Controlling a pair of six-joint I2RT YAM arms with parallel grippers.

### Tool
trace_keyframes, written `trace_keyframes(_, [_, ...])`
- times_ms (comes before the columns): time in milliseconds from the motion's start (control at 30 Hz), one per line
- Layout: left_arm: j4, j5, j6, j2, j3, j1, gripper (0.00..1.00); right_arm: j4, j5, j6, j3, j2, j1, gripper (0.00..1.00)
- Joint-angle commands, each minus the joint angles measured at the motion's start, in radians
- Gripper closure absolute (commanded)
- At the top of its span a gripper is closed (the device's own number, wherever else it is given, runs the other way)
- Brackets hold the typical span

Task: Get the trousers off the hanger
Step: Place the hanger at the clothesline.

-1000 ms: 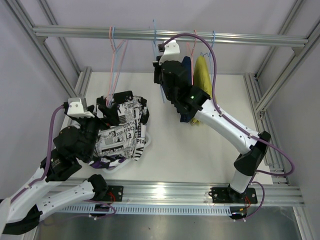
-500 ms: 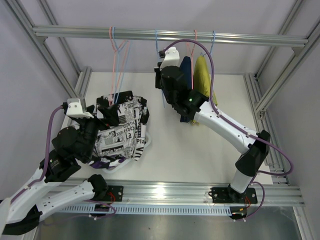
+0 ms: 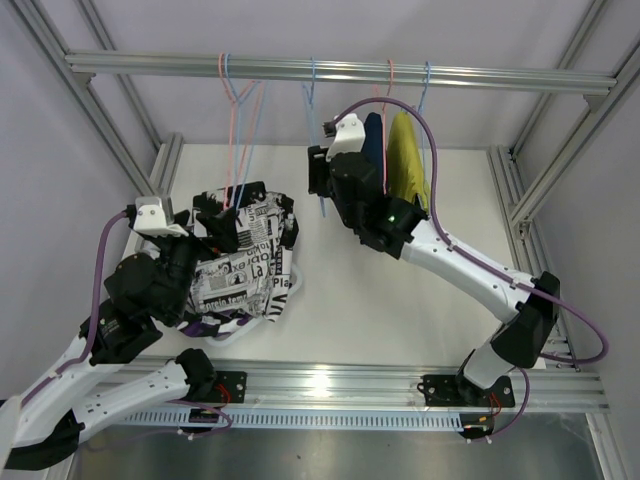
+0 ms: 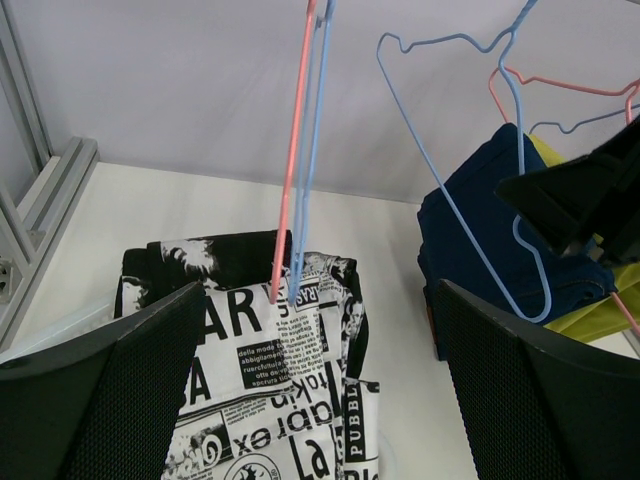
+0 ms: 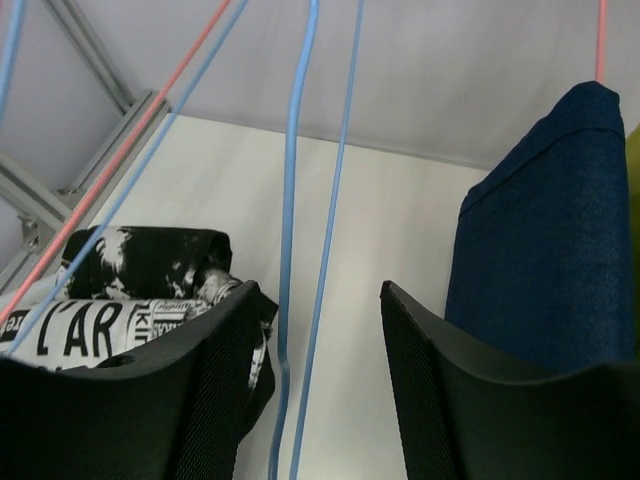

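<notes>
Now at the rail (image 3: 340,70): right jaws spread, straddling the two wires of a bare blue hanger (image 5: 296,200), gripping nothing. Just right of that, navy trousers (image 5: 550,230) hung from the rail, with yellow trousers (image 3: 407,160) pressed against their far side. Lower left on the counter (image 3: 350,290), heaped newsprint trousers (image 3: 245,265), black-and-white on top, a purple edge at the near side. Left jaws spread wide above that heap, empty, facing two more bare hangers (image 4: 293,150), pink and blue, dangling onto the pile.
</notes>
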Motion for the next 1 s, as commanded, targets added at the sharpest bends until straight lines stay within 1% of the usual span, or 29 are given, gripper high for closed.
trace_keyframes(0, [0.023, 0.018, 0.001, -0.009, -0.009, 0.007, 0.01, 0.036, 0.034, -0.019, -0.027, -0.093, 0.049, 0.44])
trace_keyframes(167, [0.020, 0.029, 0.001, -0.008, -0.010, 0.007, 0.00, 0.028, 0.048, -0.056, -0.075, -0.182, 0.083, 0.42])
trace_keyframes(267, [0.023, 0.029, 0.002, -0.005, -0.010, 0.007, 0.01, 0.010, 0.077, -0.092, -0.080, -0.245, 0.085, 0.41])
trace_keyframes(367, [0.019, 0.041, 0.001, -0.002, -0.009, 0.007, 0.01, -0.006, 0.108, -0.120, -0.078, -0.262, 0.066, 0.39])
trace_keyframes(433, [0.019, 0.043, 0.001, -0.002, -0.006, 0.007, 0.01, -0.023, 0.105, -0.119, -0.083, -0.272, 0.040, 0.38])
trace_keyframes(500, [0.020, 0.043, 0.001, -0.002, -0.009, 0.007, 0.01, -0.032, 0.078, -0.094, -0.100, -0.277, -0.015, 0.37])
trace_keyframes(700, [0.023, 0.046, 0.005, 0.004, -0.013, 0.005, 0.01, -0.029, 0.013, -0.071, -0.130, -0.277, -0.136, 0.37])
trace_keyframes(967, [0.030, 0.049, 0.015, 0.009, -0.013, 0.005, 0.01, -0.016, -0.062, -0.059, -0.144, -0.220, -0.230, 0.39])
